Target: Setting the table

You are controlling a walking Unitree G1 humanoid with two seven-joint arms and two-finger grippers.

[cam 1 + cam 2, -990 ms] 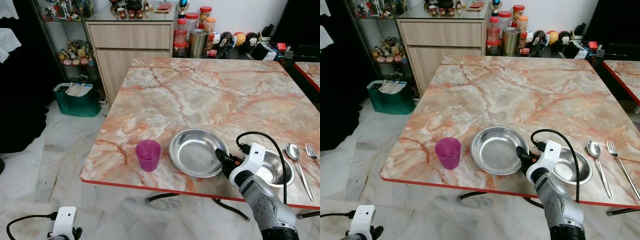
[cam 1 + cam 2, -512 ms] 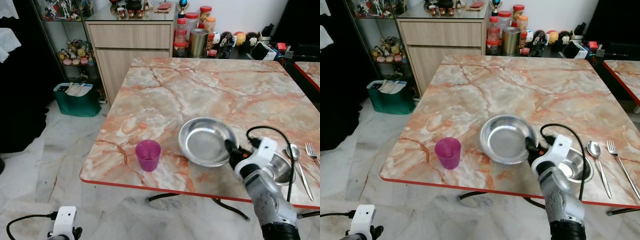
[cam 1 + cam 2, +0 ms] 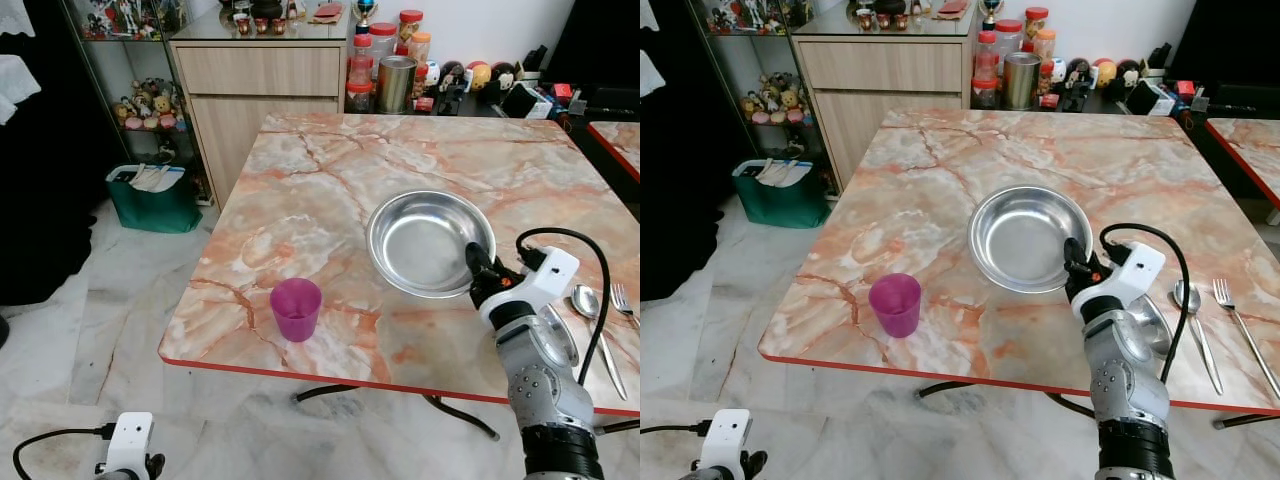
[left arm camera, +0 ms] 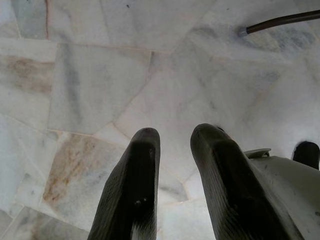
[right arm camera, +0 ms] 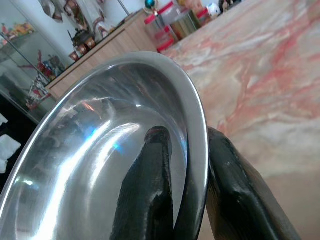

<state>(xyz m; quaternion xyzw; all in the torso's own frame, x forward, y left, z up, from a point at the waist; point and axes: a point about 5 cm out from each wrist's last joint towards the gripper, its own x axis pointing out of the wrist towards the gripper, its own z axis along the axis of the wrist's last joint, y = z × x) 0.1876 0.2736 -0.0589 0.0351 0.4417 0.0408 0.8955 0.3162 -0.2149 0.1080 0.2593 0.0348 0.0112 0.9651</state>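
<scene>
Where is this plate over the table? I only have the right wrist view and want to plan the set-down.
Observer: The steel plate is held near the table's middle, right gripper clamped on its near rim.
Operator: Anything beneath the arm?
Observer: A small steel bowl sits there, mostly hidden by the wrist.
Operator: Other settings?
Observer: A purple cup stands near the front left edge; a spoon and fork lie on the right.
</scene>
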